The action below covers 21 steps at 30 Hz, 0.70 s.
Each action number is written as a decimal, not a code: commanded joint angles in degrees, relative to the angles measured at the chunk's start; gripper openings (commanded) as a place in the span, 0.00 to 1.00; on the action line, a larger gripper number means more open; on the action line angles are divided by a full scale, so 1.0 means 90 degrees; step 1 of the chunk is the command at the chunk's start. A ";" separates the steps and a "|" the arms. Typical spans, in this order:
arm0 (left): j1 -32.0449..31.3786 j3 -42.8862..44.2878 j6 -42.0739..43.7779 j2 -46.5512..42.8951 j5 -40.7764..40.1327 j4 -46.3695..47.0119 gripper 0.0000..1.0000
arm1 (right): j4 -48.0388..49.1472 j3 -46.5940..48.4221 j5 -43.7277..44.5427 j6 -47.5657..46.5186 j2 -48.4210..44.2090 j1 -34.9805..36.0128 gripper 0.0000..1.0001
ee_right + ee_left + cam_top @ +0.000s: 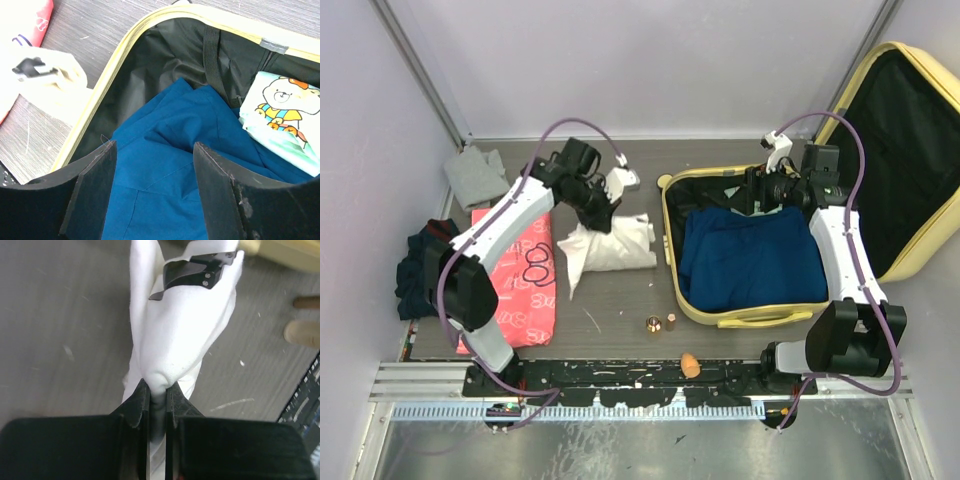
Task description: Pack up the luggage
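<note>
The pale yellow luggage (745, 317) lies open at the right, its lid (920, 250) leaning back. A blue garment (750, 255) fills its base. My left gripper (603, 215) is shut on a crumpled white cloth (615, 248) on the table left of the luggage. In the left wrist view the cloth (175, 330) is pinched between the fingers of my left gripper (157, 387). My right gripper (760, 190) is open and empty above the back of the luggage. In the right wrist view it (155, 145) hovers over the blue garment (175, 165).
A bear-print pale cloth (280, 117) lies in the luggage's back corner. A pink cloth (525, 275), a grey cloth (475, 175) and dark clothes (425, 265) lie at the left. Two small copper pieces (660, 322) and an orange bit (690, 365) sit near the front.
</note>
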 commanded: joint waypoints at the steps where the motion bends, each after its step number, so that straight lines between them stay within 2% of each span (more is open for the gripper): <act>1: 0.0014 0.1225 -0.0205 -0.0199 -0.0155 0.0013 0.00 | 0.0205 0.0028 -0.0037 0.0106 -0.0337 -0.0048 0.67; 6: 0.0016 0.2884 -0.0373 0.0445 -0.0138 -0.0138 0.00 | 0.0127 0.0079 -0.0224 0.0110 -0.0399 -0.0174 0.67; 10: 0.0026 0.3135 0.0044 0.0710 0.0326 -0.0742 0.00 | 0.0284 -0.0030 -0.0476 -0.0035 -0.0567 -0.0177 0.68; 13: 0.0016 0.2485 0.0209 0.0426 0.0630 -0.0844 0.00 | 0.0271 -0.0050 -0.0490 -0.0079 -0.0590 -0.0181 0.68; 21: -0.0297 -0.1104 0.1401 -0.1438 0.0401 -0.0665 0.00 | 0.0297 -0.0298 -0.0590 0.0009 -0.0661 -0.0166 0.68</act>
